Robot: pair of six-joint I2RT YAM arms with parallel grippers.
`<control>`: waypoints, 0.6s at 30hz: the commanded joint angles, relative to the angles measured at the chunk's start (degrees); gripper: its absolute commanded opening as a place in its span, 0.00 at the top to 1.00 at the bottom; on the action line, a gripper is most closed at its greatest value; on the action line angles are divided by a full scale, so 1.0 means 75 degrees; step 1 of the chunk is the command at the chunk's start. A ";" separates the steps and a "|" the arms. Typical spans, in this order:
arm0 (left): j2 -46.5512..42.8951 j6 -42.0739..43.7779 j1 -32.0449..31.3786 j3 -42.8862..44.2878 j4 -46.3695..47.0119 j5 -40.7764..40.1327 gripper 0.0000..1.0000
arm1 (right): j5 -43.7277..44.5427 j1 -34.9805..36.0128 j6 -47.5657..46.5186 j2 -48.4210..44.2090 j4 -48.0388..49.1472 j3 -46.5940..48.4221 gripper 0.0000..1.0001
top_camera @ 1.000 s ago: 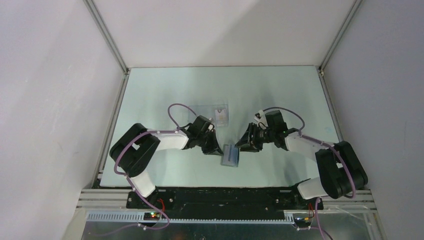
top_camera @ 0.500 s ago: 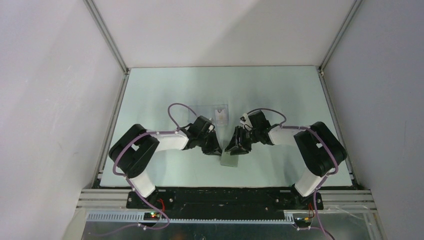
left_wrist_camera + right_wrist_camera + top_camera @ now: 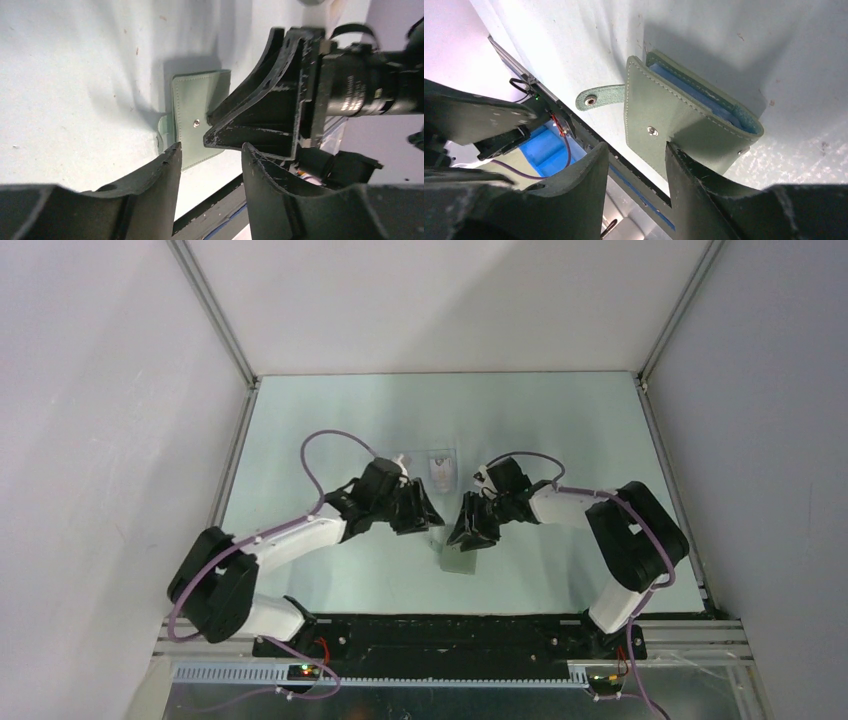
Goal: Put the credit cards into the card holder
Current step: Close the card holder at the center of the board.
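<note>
Pale green worktop (image 3: 330, 420), white walls around. Card holder (image 3: 674, 125) lies flat between both claws, strap unsnapped, blue lining showing. Right claw (image 3: 635, 150) spread, tips at its cover. Left claw (image 3: 211, 149) spread, empty. I judge: pin one leaf, lift the other slowly.

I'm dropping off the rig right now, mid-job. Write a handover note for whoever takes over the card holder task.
Left gripper: open, empty, clear of the card holder.
Right gripper: open, tips down at the holder's cover, apparently pressing it.
Card holder: on the table, cover folded over, snap strap unfastened, blue lining showing at the edge.
Credit cards: none loose in view; whether any are inside cannot be told. The clear case behind holds something pale.
Left to do: check that the cards are in, and insert any that are missing.
</note>
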 commanded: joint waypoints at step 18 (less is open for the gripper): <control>0.0763 0.0322 0.0798 -0.0405 0.0396 0.0920 0.95 | 0.0754 0.0240 -0.0442 0.0873 -0.0830 0.0801 0.97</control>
